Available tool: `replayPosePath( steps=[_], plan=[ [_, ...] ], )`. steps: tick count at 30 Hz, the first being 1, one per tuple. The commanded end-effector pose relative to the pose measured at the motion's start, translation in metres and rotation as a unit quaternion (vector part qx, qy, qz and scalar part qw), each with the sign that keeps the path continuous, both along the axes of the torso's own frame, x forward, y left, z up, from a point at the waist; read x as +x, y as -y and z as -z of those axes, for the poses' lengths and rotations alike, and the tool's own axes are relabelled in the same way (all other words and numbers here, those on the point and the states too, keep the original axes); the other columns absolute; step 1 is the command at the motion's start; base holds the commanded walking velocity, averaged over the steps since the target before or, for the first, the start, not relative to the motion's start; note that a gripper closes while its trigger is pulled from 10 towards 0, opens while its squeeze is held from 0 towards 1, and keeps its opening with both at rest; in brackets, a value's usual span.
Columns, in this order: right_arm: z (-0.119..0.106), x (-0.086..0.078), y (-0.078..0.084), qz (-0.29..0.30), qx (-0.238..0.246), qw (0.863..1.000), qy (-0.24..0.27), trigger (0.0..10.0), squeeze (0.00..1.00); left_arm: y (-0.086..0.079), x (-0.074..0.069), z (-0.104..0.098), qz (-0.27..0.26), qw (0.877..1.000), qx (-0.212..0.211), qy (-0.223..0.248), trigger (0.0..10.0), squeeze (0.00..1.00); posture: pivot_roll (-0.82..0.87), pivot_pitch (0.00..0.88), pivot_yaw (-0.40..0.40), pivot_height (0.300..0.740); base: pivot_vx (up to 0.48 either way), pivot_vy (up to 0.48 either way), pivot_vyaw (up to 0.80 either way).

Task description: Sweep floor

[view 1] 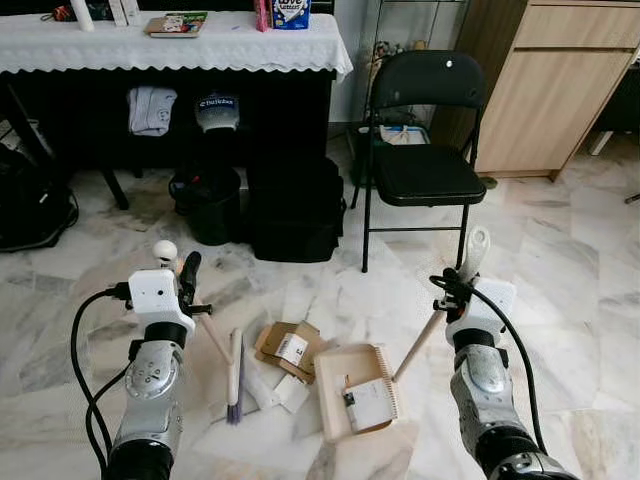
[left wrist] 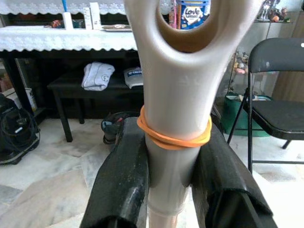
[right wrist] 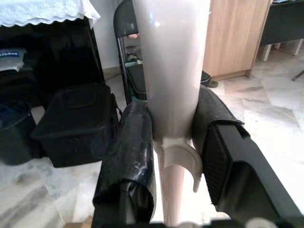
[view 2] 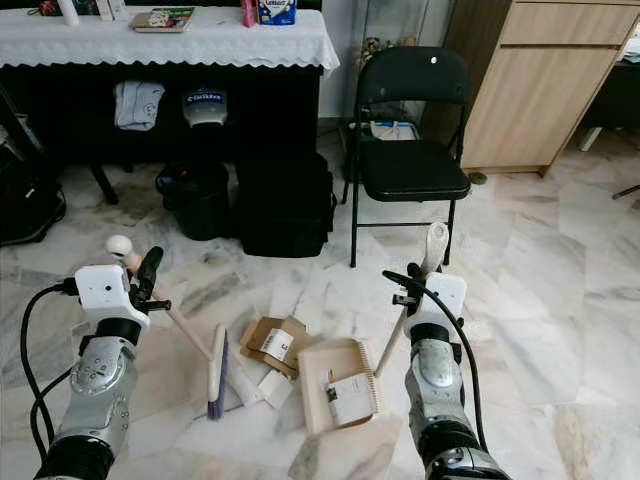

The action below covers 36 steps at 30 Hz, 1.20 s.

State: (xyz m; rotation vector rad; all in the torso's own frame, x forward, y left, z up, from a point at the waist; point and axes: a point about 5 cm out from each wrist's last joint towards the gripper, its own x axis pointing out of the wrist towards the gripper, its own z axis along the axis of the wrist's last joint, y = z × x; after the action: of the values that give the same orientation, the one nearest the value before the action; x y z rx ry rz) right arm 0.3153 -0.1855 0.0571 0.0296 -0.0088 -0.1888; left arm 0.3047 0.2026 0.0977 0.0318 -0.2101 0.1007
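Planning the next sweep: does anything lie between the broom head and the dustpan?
Only the debris itself: a torn cardboard piece and white paper scraps lie between the broom head and the dustpan.

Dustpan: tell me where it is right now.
The dustpan lies on the marble floor between the two arms, just right of the cardboard scraps. Its handle slants up to the right end effector, which grips it.
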Motion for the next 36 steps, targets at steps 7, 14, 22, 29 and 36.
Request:
replayPosePath(
  steps=[7, 14, 22, 29, 36],
  plan=[
    [-0.012, -0.004, -0.006, 0.006, -0.002, 0.999, 0.051, 10.0, 0.0, 0.017, -0.002, 0.0, 0.025, 1.0, 0.009, 0.016, 10.0, 0.0, 0.0, 0.0, 0.011, 0.74, 0.0, 0.0, 0.74],
    [-0.012, -0.008, -0.007, 0.013, 0.0, 0.998, 0.054, 10.0, 0.0, 0.019, -0.006, 0.001, 0.037, 0.999, 0.019, 0.018, 10.0, 0.0, -0.01, 0.0, 0.028, 0.74, 0.0, 0.0, 0.79],
    [-0.02, -0.012, -0.011, 0.004, -0.011, 0.997, 0.071, 10.0, 0.0, 0.017, -0.019, -0.007, 0.032, 0.998, 0.033, 0.039, 10.0, 0.0, 0.01, 0.0, 0.016, 0.74, 0.0, 0.0, 0.8],
    [-0.025, -0.015, -0.015, -0.011, -0.027, 0.997, 0.078, 10.0, 0.0, 0.016, -0.026, -0.006, 0.041, 0.996, 0.076, 0.036, 10.0, 0.0, 0.02, 0.0, 0.008, 0.74, 0.0, 0.0, 0.8],
    [-0.029, -0.013, -0.018, -0.013, -0.025, 0.997, 0.077, 10.0, 0.0, 0.013, -0.017, -0.013, 0.024, 0.997, 0.068, 0.04, 10.0, 0.0, 0.02, 0.0, 0.003, 0.74, 0.0, 0.0, 0.8]
  ],
)
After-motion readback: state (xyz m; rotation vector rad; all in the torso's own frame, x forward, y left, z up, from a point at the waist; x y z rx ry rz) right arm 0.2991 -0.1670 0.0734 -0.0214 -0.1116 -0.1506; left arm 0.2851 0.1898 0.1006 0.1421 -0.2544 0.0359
